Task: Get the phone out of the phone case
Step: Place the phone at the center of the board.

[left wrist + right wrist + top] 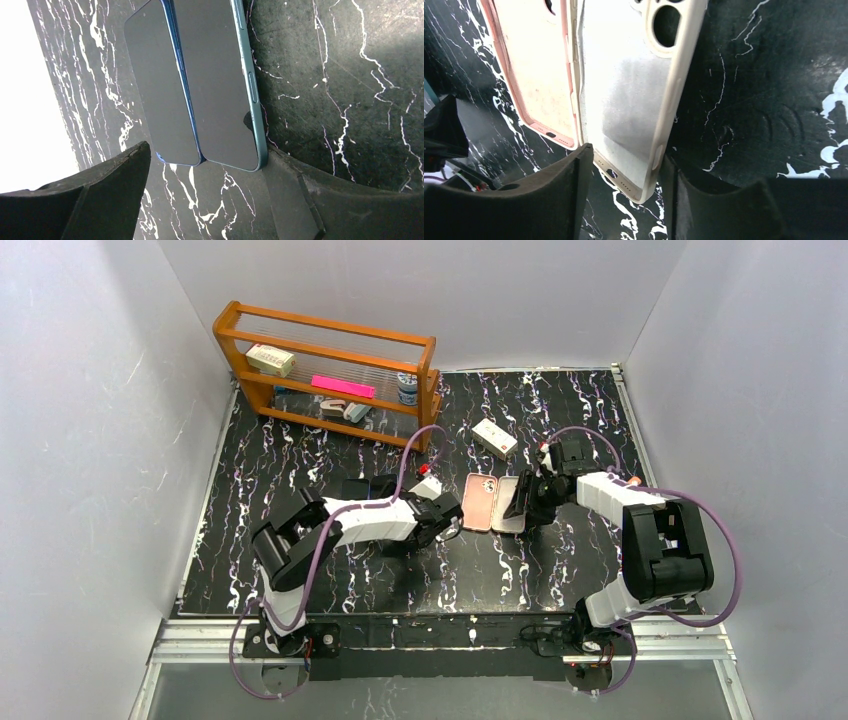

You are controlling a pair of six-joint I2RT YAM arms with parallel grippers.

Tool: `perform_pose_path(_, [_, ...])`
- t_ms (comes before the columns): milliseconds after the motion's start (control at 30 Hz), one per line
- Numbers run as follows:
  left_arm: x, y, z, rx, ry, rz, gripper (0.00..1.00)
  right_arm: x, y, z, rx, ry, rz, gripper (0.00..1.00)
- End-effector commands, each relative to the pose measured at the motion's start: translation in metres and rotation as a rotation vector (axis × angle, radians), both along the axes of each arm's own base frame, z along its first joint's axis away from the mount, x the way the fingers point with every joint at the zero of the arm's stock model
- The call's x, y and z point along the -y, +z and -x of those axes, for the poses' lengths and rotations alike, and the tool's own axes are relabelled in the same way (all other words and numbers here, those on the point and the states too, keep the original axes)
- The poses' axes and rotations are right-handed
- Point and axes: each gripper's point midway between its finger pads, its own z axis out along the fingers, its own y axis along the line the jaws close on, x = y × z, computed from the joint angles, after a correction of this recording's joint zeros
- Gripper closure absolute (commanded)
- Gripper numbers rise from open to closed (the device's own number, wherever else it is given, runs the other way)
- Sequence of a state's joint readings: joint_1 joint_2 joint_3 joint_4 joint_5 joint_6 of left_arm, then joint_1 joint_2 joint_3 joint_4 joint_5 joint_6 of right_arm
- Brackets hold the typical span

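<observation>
At table [300, 440] ctr: 2 phones [215, 85] & 2 empty cases (pink [536, 70], beige [624, 90]).

Blocked just left of the pink case [481, 502] by left gripper [452, 517], just right by beige case [508, 504]; open table [480, 575] in front.

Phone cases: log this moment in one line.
pink case, beige case: empty, adjacent | blue phone, teal phone: out | left gripper: open | right gripper: astride beige case

Left phone case [480, 502] just beside right phone case [511, 504] mid-desk [300, 450], small box [494, 437] behind them, rack [430, 390] back left, first phone [160, 85] edge to edge with second phone [215, 85]
</observation>
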State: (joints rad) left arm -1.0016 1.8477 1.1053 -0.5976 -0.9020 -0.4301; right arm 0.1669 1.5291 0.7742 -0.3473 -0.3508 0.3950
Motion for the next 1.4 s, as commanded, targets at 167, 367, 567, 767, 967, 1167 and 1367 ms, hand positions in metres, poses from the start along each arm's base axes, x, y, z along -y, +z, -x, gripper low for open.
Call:
perform_pose_path(167, [-0.008, -0.008, 0.014, -0.065, 0.063, 0.142, 0.15, 0.021, -0.001, -0.004, 0.019, -0.024, 0.178, 0.28])
perform_pose_path(367, [0.0, -0.014, 0.018, -0.12, 0.079, 0.271, 0.15, 0.028, 0.004, -0.009, 0.04, -0.043, 0.224, 0.16])
perform_pose_path(567, [0.006, -0.012, 0.021, -0.141, 0.096, 0.391, 0.1, 0.028, 0.019, -0.02, 0.103, -0.044, 0.23, 0.1])
perform_pose_path(767, [0.01, -0.006, 0.021, -0.155, 0.116, 0.534, 0.02, 0.042, 0.055, -0.056, 0.283, -0.094, 0.303, 0.01])
perform_pose_path(967, [0.008, 0.038, 0.012, -0.108, 0.121, 0.726, 0.02, 0.085, 0.079, -0.092, 0.433, -0.212, 0.465, 0.01])
perform_pose_path(1167, [-0.013, 0.107, 0.0, 0.004, 0.08, 0.855, 0.02, 0.13, 0.059, -0.11, 0.376, -0.296, 0.549, 0.01])
perform_pose_path(1367, [-0.036, 0.147, 0.003, 0.098, 0.017, 0.829, 0.02, 0.144, 0.056, -0.137, 0.404, -0.255, 0.484, 0.01])
